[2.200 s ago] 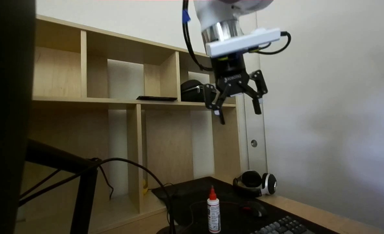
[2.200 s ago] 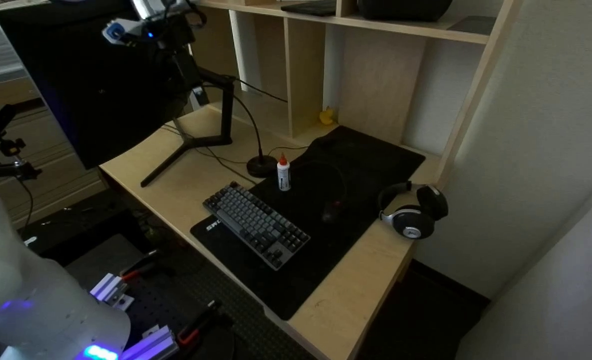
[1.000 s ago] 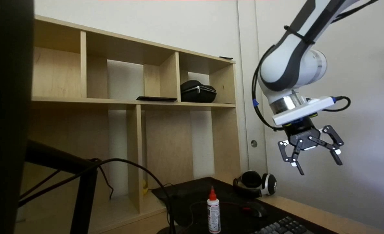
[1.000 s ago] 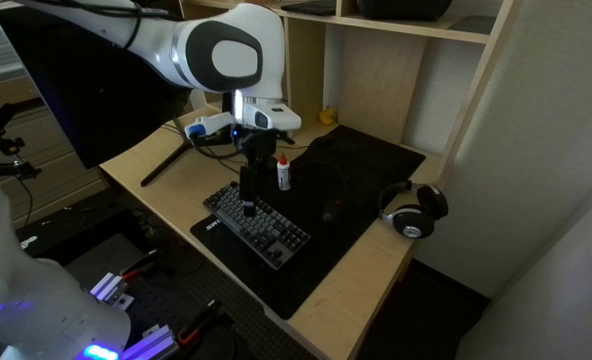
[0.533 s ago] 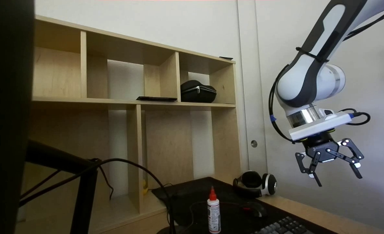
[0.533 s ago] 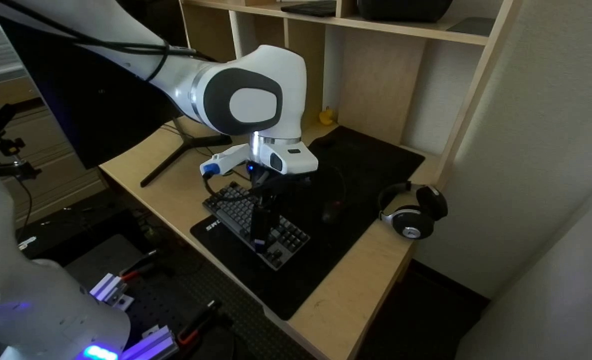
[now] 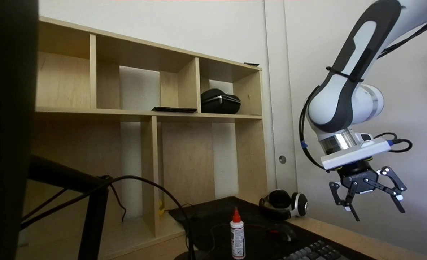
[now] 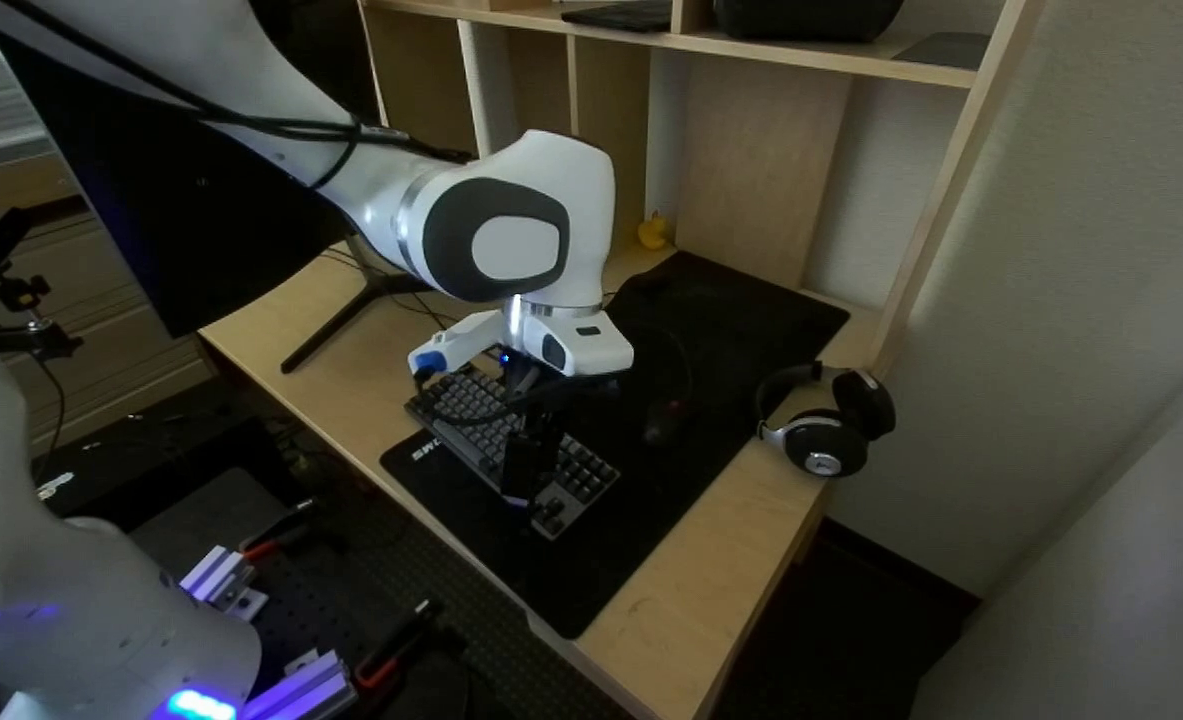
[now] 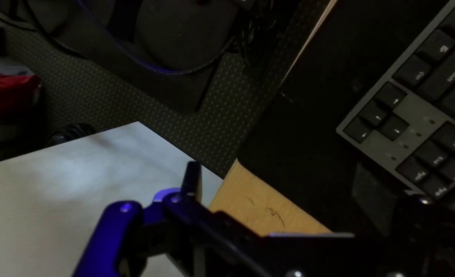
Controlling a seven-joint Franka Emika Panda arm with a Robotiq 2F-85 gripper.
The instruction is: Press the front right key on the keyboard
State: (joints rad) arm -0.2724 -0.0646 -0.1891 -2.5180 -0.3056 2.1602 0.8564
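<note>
1. Keyboard (image 9: 423,111) lies on the table (image 8: 691,620), up and right of our gripper (image 7: 380,216) in the wrist view.
2. We see its fingers (image 7: 354,213) spread, empty.
3. The front right key (image 9: 358,129), we judge, needs sideways travel.

Your desk (image 8: 696,605) and shelf (image 7: 147,169) are smooth wood; your keyboard (image 9: 421,109) looks matt plastic; the mat (image 8: 741,340) looks like dull cloth; your claw (image 7: 380,215) is matt with shiny metal bolts (image 9: 125,207); your arm (image 7: 327,106) looks smooth plastic with a polished metal collar (image 7: 338,142); the bottle (image 7: 237,236), smooth plastic.
</note>
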